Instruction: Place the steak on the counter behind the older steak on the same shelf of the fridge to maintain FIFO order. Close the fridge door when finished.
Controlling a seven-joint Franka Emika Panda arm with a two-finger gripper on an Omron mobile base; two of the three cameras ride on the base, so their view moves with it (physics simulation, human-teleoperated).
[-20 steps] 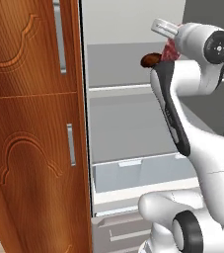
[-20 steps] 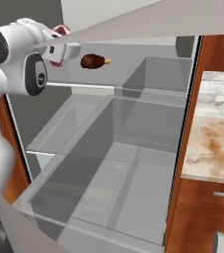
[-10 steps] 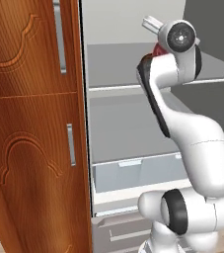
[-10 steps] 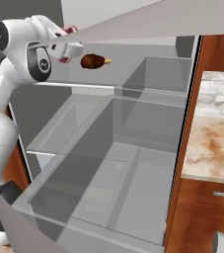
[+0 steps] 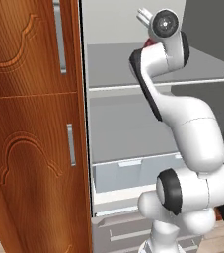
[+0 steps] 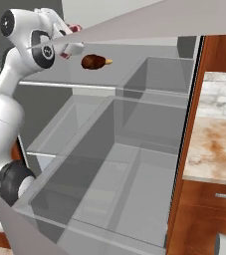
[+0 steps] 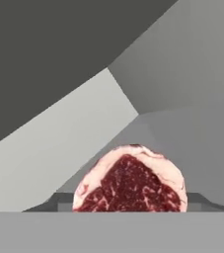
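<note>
1. Red-pink and marbled, the steak [image 7: 130, 184] sits at 6 o'clock in the hand view, rimmed with white fat, close before the camera; in the right base view a sliver of it [image 6: 75, 29] shows at the gripper [image 6: 69, 37], so the claw appears clenched on the meat, though its fingers are hidden.
2. Dark brown-red, the older steak [image 6: 93, 62] lies on the shelf [image 6: 50, 79] of the fridge [image 6: 149, 124], at about 4 o'clock of the gripper and just beside it.
3. Step in hand, as judged: carrying the new piece into the upper compartment, toward the space behind the older one; release not yet made.
4. Next move calls for: reaching deeper past the older steak without nudging it, lowering to the shelf, then letting go; door closing remains.
5. Arm pose: raised high from the base, elbow bent sharply, wrist [image 5: 165, 22] level with the top shelf, hand directed into the interior.
</note>
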